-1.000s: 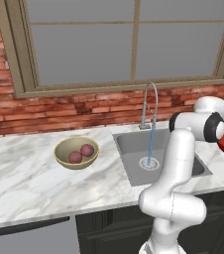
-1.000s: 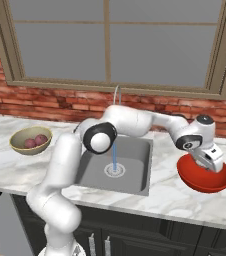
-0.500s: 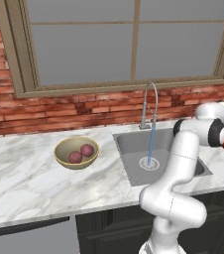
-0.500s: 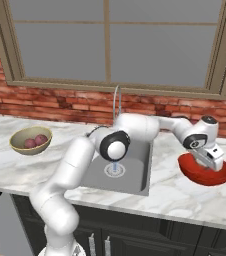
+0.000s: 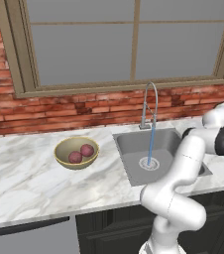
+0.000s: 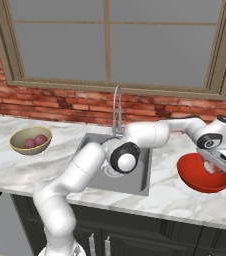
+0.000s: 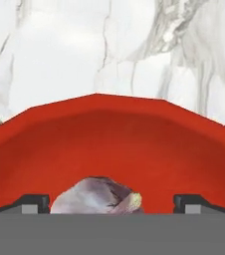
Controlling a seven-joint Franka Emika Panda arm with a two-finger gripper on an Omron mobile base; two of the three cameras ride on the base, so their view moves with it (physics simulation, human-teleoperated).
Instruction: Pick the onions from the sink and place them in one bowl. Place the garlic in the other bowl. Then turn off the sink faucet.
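Note:
The red bowl [image 6: 203,176] sits on the marble counter right of the sink [image 6: 141,172], and the hand view looks into it [image 7: 97,107]. My gripper [image 6: 213,167] reaches down into this bowl. Its fingertips [image 7: 33,203] stand wide apart, and the pale garlic [image 7: 98,199] lies on the bowl's floor between them, with a gap on its right side. At the left, the yellowish-tan bowl [image 5: 77,152] [image 6: 30,141] holds both onions [image 5: 87,150] [image 5: 75,157]. The faucet [image 5: 148,104] pours a blue stream [image 5: 151,143] into the sink [image 5: 134,149].
A brick wall and a window sill run behind the counter. My own arm arches across the sink toward the right. Bare marble [image 5: 25,183] stretches left of and in front of the yellowish-tan bowl. The counter's front edge lies close below the red bowl.
The hand has shifted right across the red bowl, and the arm's elbow has swung forward over the sink. Bowls and onions have not moved.

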